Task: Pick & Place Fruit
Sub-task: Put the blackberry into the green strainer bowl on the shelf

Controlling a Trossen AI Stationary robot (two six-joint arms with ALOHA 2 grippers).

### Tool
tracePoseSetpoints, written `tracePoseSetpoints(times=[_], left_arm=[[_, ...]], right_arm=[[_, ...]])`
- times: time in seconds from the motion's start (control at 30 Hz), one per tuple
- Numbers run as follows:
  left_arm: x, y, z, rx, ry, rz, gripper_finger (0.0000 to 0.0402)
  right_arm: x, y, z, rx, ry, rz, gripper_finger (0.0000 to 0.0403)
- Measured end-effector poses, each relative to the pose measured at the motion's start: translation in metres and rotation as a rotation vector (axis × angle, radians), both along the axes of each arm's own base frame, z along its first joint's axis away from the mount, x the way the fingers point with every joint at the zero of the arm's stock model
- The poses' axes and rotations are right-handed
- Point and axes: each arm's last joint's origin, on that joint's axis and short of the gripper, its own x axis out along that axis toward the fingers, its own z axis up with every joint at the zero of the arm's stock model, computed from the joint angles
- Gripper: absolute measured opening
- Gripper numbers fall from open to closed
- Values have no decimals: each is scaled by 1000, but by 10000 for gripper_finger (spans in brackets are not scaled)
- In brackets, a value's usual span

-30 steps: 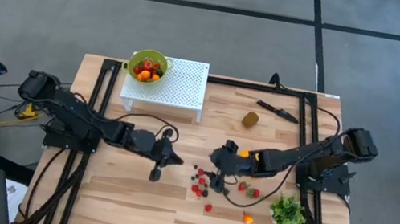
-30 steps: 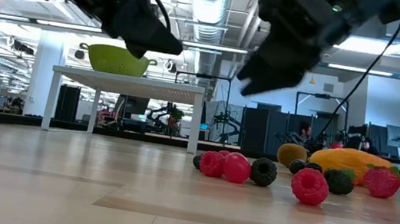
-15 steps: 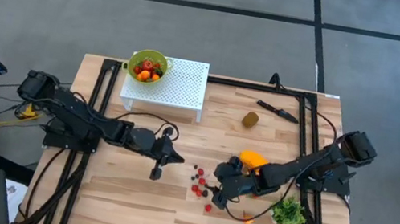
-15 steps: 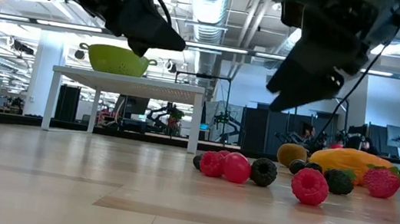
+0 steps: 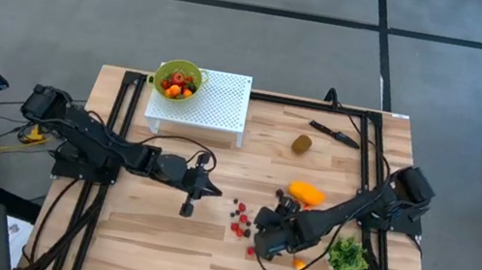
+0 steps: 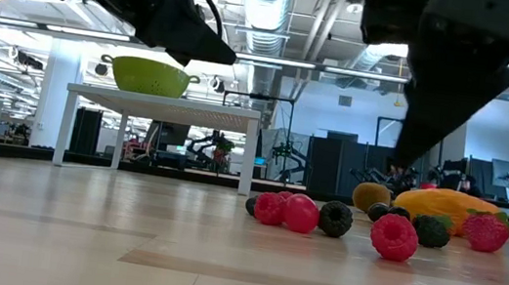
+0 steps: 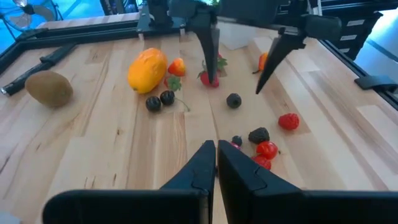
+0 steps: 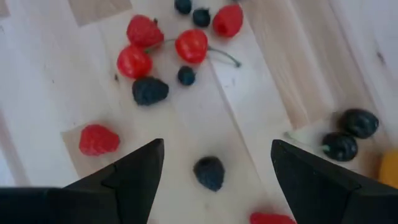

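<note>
Small red and dark berries [image 5: 241, 221] lie loose on the wooden table [image 5: 153, 248], with a long orange fruit [image 5: 307, 194] and a brown kiwi [image 5: 302, 144] farther back. My right gripper [image 8: 217, 148] hangs open above the berries, pointing steeply down, a blackberry [image 8: 209, 172] below the gap between its fingers. In the left wrist view its two fingers [image 7: 209, 50] stand clear of the wood. My left gripper [image 7: 216, 158] is shut and holds nothing, hovering left of the berries [image 5: 214, 193].
A green colander [image 5: 178, 79] holding fruit stands on a white perforated stand [image 5: 217, 104] at the back left. A black knife [image 5: 335, 132] lies at the back right. A green leafy bunch [image 5: 347, 257] sits near the right edge, beside my right arm.
My right gripper has swung from beside the orange fruit toward the table's near edge, over the scattered berries, and has tipped to point more steeply down. The orange fruit now shows uncovered. No fruit has moved.
</note>
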Motion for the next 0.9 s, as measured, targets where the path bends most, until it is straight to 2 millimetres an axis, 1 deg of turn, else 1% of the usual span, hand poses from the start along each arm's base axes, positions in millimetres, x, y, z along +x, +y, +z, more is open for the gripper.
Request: tracePoseSetpoints(times=[0.07, 0.17, 0.37, 0.6, 0.9], left_arm=[[0, 0, 0, 0, 0, 0, 11], [0, 0, 0, 0, 1, 0, 11], [0, 0, 0, 0, 1, 0, 11], [0, 0, 0, -1, 1, 0, 11], [0, 0, 0, -9, 2, 4, 11]], right_arm=[[2, 4, -2, 7, 34, 7, 290], [1, 8, -11, 35, 97, 56, 290], [-3, 7, -26, 24, 223, 84, 290], [-2, 1, -27, -16, 248, 108, 290], [4, -6, -27, -23, 233, 161, 290]])
